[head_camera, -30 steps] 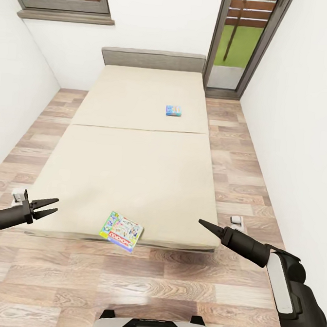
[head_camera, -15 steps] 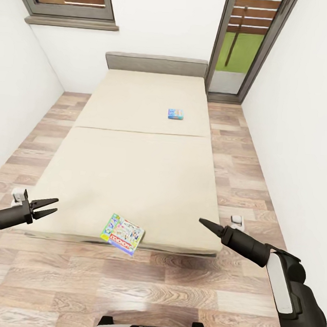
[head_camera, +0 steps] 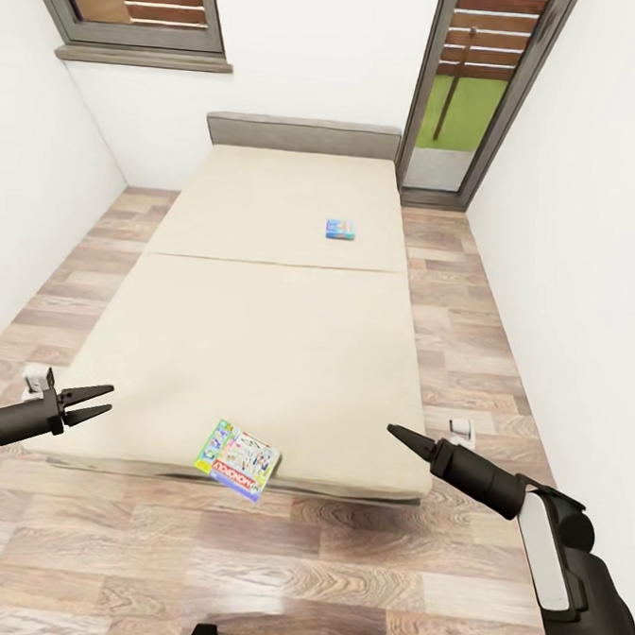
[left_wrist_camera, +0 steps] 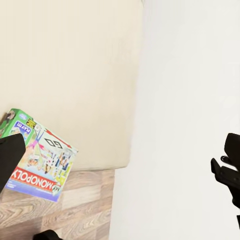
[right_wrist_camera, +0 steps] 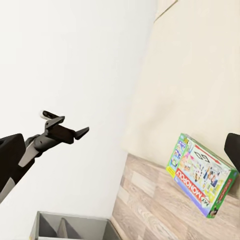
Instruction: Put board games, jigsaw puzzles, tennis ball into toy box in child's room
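View drawn back slightly from bed; 2 board games untouched: Monopoly box overhanging foot edge, small box farther up. Left tool spread, empty; right tool also spread, nothing held.

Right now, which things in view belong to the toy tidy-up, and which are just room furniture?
Job:
- Monopoly board game, overhanging the bed's near edge
- small blue board game, farther up the bed

Not part of it:
- bed
- window
- glass door
- grey divided bin
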You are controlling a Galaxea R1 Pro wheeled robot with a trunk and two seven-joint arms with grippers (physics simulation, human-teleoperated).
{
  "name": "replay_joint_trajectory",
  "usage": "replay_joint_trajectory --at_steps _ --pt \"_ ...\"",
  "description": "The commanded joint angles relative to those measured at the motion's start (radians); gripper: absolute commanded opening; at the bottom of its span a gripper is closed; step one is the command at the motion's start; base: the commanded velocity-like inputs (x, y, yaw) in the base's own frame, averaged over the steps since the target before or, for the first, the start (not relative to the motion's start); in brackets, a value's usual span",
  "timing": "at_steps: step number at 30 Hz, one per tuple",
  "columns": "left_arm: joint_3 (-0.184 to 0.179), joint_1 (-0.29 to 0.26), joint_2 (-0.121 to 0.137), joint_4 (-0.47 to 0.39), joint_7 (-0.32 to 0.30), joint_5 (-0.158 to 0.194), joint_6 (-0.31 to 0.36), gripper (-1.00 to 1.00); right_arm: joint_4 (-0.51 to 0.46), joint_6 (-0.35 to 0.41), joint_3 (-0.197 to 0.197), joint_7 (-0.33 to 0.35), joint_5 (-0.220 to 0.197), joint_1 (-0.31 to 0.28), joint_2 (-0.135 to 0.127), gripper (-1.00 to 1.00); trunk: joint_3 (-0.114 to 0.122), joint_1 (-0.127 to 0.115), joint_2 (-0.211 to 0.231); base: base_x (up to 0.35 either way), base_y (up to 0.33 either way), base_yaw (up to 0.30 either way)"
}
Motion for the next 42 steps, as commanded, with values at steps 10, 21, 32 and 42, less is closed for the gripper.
replay_joint_trajectory --at_steps 10,21,32,42 --pt "0.000 0.000 0.000 0.000 -0.002 0.001 0.004 1.00 0.000 0.005 -0.001 -0.001 -0.002 0.005 -0.001 1.00 0.016 0.000 -0.001 0.000 0.000 0.000" --pt "0.002 0.000 -0.002 0.000 0.001 0.001 0.000 1.00 0.000 0.005 0.000 -0.003 -0.002 0.005 -0.001 1.00 0.034 0.000 -0.001 0.000 0.000 0.000" --pt "-0.051 0.000 -0.002 0.000 0.002 0.000 0.000 1.00 0.000 0.005 0.000 -0.004 0.000 0.006 0.000 1.00 0.052 0.000 -0.001 0.000 0.000 0.000" --pt "-0.061 0.000 -0.003 0.000 0.002 0.001 0.000 1.00 0.000 0.003 0.000 -0.005 0.001 0.007 0.002 1.00 0.069 0.000 -0.001 0.000 0.000 0.000"
